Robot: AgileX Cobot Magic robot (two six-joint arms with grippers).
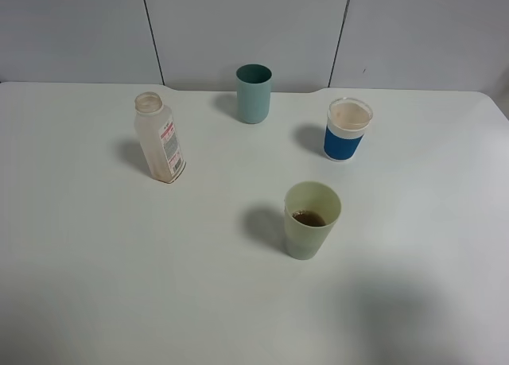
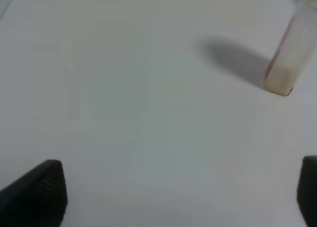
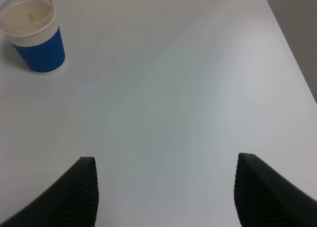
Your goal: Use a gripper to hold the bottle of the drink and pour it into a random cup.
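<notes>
1. The bottle of the drink [image 1: 160,139] stands upright and capless on the white counter [image 1: 95,262], on the left side of the high view, with only a pale residue visible near its base.
2. The pale yellow-green cup [image 1: 311,219] sits nearer the front, well apart from the bottle, and holds a small pool of brown liquid (the pour looks, on this evidence, already made).
3. The dark teal cup [image 1: 254,93] and the blue-banded cup [image 1: 347,130] stand at the back; neither shows brown liquid.
4. The left end effector [image 2: 181,187] hangs over bare counter with its dark fingers wide apart, holding nothing; the bottle is off to one side of it.
5. The right end effector [image 3: 166,192] is likewise spread and empty.
6. Little appears left beyond the arms clearing away.
</notes>
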